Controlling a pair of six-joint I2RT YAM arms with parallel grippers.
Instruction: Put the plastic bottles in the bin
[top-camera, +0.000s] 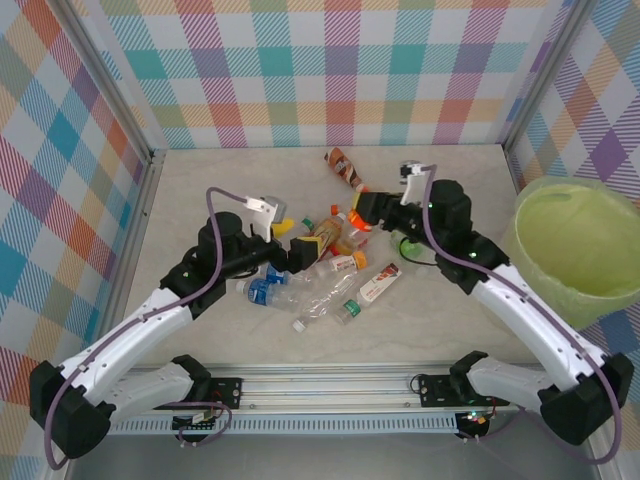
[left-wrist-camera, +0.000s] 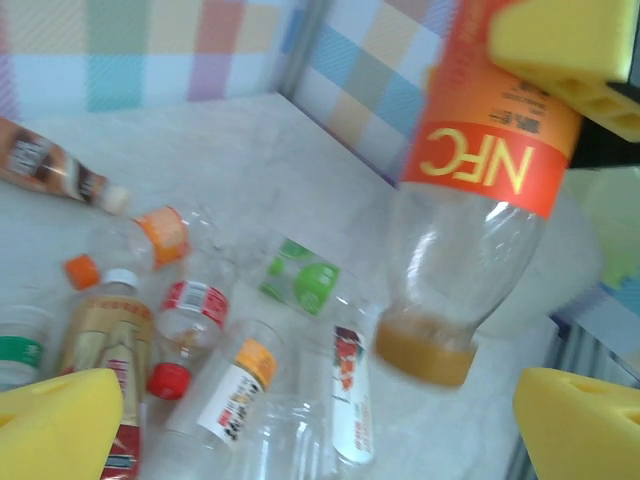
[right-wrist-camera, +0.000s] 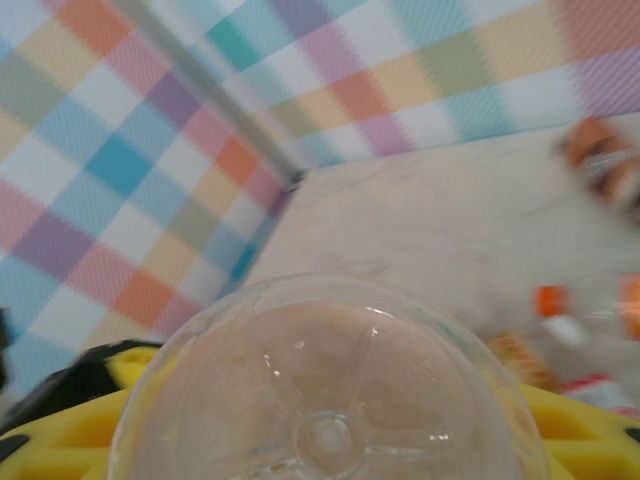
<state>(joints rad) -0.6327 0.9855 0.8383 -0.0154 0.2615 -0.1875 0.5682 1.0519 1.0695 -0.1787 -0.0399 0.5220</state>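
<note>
Left wrist view: the orange-labelled bottle (left-wrist-camera: 470, 190) hangs over the loose bottles (left-wrist-camera: 200, 310), well apart from the bin (top-camera: 525, 255), clamped by the right gripper (top-camera: 366, 208). The left gripper (left-wrist-camera: 330, 420) gapes wide, empty. A slack clamp could drop it mid-swing.

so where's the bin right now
In the top view the bin sits far right, just beyond the right arm, apart from the bottle pile mid-table.
</note>
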